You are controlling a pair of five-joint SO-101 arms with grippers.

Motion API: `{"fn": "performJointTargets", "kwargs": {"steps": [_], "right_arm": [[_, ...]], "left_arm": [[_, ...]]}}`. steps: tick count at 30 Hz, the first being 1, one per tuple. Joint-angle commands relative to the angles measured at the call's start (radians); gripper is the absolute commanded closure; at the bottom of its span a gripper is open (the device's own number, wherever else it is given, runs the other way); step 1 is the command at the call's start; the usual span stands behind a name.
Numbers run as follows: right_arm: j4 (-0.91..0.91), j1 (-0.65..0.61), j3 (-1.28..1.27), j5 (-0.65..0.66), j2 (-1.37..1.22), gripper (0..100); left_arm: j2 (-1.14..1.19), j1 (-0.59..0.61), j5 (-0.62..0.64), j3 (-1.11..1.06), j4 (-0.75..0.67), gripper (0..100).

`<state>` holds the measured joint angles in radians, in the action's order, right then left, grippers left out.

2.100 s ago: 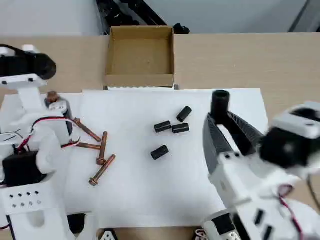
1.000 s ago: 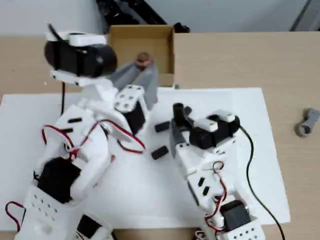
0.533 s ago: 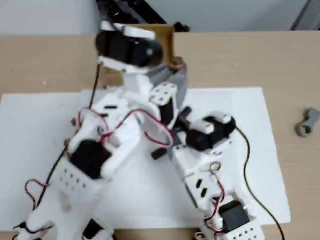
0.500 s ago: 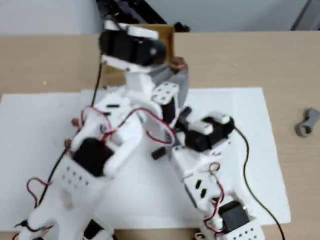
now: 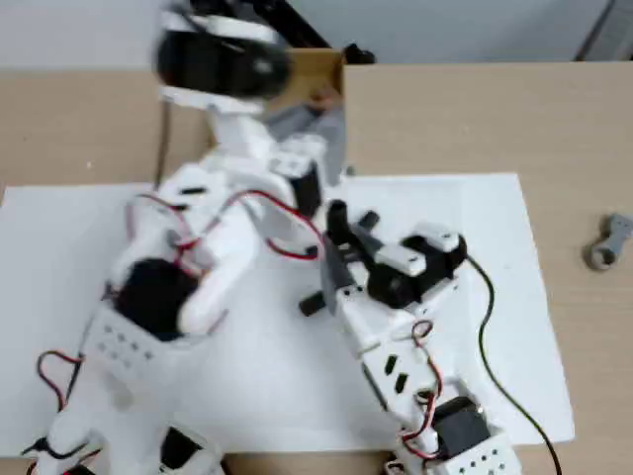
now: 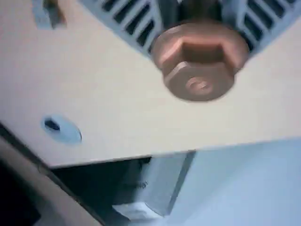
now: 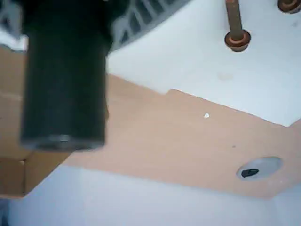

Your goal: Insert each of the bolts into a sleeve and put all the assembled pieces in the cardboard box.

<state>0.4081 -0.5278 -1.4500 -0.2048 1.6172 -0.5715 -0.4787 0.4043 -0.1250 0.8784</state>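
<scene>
In the high view my left gripper [image 5: 318, 117] is shut on a copper bolt [image 5: 321, 97], held at the near right corner of the cardboard box [image 5: 321, 65]. The left wrist view shows the bolt's hexagonal head [image 6: 200, 59] pointing out from between the grey fingers [image 6: 127, 21]. My right gripper [image 5: 338, 230] is shut on a black sleeve [image 5: 336, 212], held upright just below the left gripper. The sleeve [image 7: 63, 80] looms large in the right wrist view. Two more black sleeves [image 5: 368, 220] [image 5: 313, 303] lie on the white mat [image 5: 495, 297].
Loose copper bolts [image 7: 235, 28] lie on the mat in the right wrist view. A small grey tool [image 5: 608, 240] rests on the wooden table at the far right. The left arm's body covers much of the mat's left half.
The left arm has swung from the mat's left side up to the box with the bolt, lately shifting left. The right gripper carried its sleeve from the mat's right to the middle.
</scene>
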Motion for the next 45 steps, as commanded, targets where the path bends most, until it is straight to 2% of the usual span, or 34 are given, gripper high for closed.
{"fn": "performJointTargets", "kwargs": {"steps": [1,7,32,45], "right_arm": [[-0.058,-0.005,-0.006,0.006,0.019,99.5],[-0.105,-0.005,-0.040,0.006,0.019,99.5],[-0.104,-0.005,-0.034,0.006,0.019,99.5],[-0.104,-0.005,-0.034,0.006,0.021,99.5]], "left_arm": [[-0.021,0.005,0.015,0.067,0.020,99],[-0.012,-0.032,0.029,0.065,0.020,99],[0.091,-0.029,0.023,0.012,0.063,99],[0.097,0.026,0.026,-0.061,0.055,99]]}}
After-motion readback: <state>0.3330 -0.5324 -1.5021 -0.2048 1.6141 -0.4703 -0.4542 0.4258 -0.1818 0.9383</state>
